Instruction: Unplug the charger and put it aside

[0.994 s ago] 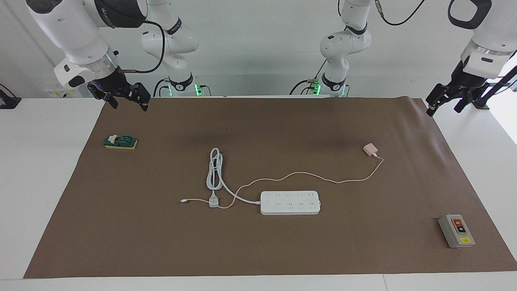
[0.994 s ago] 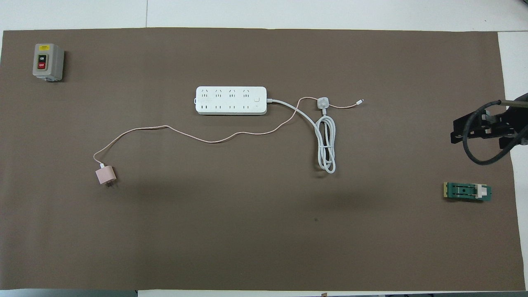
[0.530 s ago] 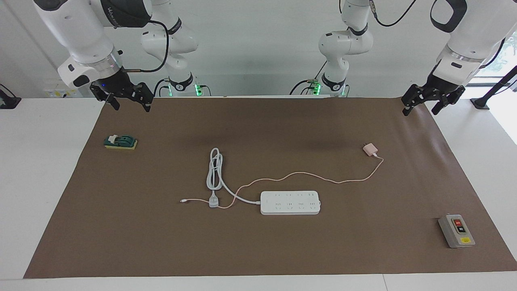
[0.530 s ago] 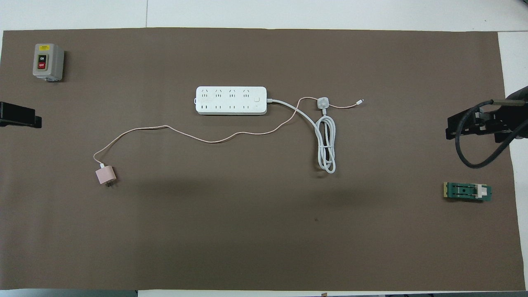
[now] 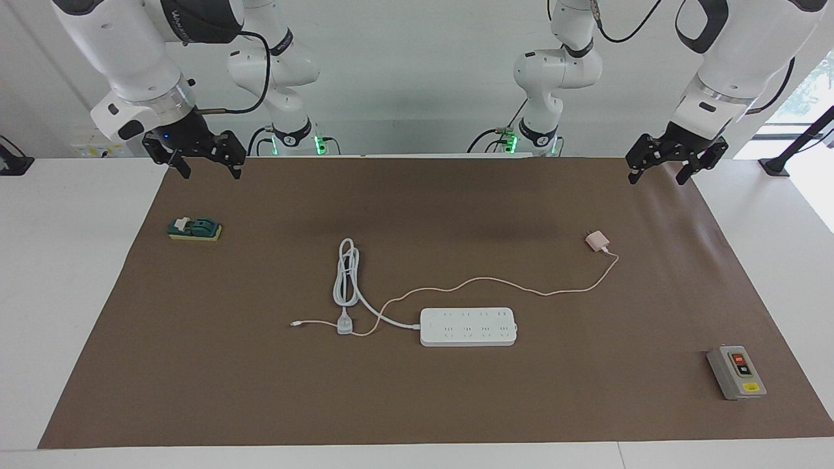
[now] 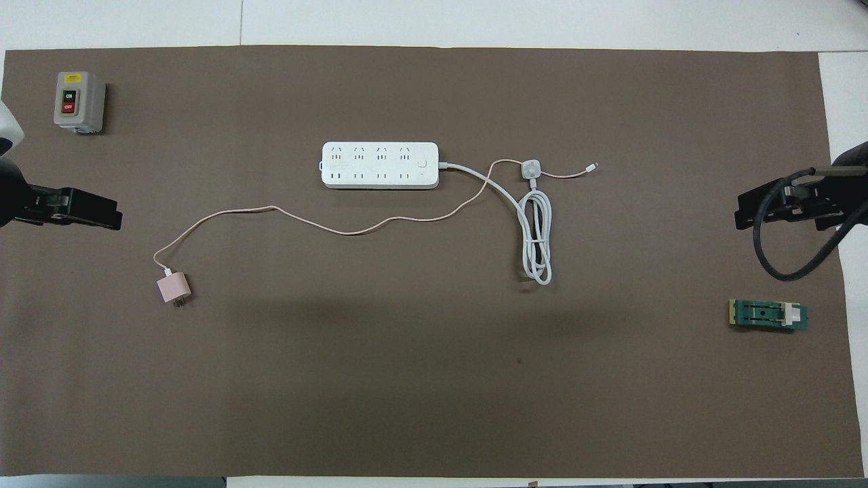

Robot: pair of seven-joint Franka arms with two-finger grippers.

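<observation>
The pale pink charger point(image 5: 597, 241) lies on the brown mat, not plugged in, nearer to the robots than the white power strip point(image 5: 468, 326) and toward the left arm's end. Its thin pink cable point(image 5: 495, 283) runs past the strip to a loose tip. It also shows in the overhead view point(image 6: 174, 289), as does the strip point(image 6: 380, 165). My left gripper point(image 5: 657, 177) is open and empty, raised over the mat's edge at its own end point(image 6: 74, 213). My right gripper point(image 5: 210, 172) is open and empty, raised over the mat's other end point(image 6: 780, 210).
A pale grey plug point(image 5: 345, 324) with a coiled thick white cord point(image 5: 346, 273) lies beside the strip. A grey on/off switch box point(image 5: 736, 371) stands at the left arm's end, farther from the robots. A green knife switch point(image 5: 194, 228) lies at the right arm's end.
My left gripper has moved in from over the table's end to over the mat's edge. My right gripper has hardly shifted. The charger and strip have not moved.
</observation>
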